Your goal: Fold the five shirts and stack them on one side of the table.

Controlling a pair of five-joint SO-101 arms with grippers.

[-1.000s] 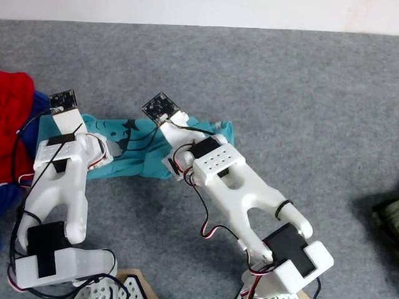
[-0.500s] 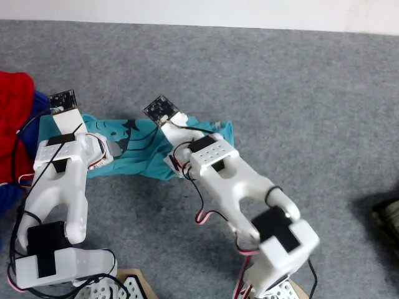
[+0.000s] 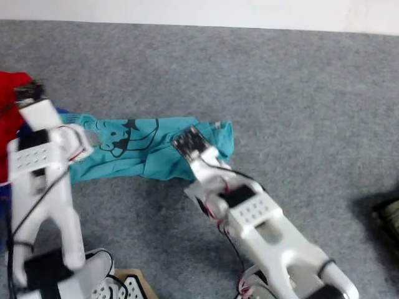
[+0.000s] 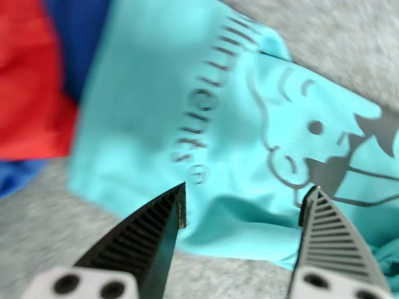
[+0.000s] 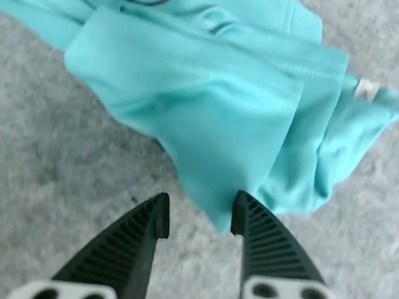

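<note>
Noted teal shirt [image 3: 140,152] rumpled on table [image 3: 293,93], just beside red shirt [image 3: 9,106]; left gripper [image 4: 246,200] spread over printed end, right gripper [image 5: 199,215] spread astride loose corner; advise closing both low on cloth edges, then lifting evenly.

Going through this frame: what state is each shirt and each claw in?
teal shirt: rumpled, loosely doubled over, not neatly folded.
red shirt: bunched up beside the teal one.
blue shirt: bunched, partly under the red.
left claw: open, over the teal shirt's printed end.
right claw: open, straddling a teal corner.
</note>
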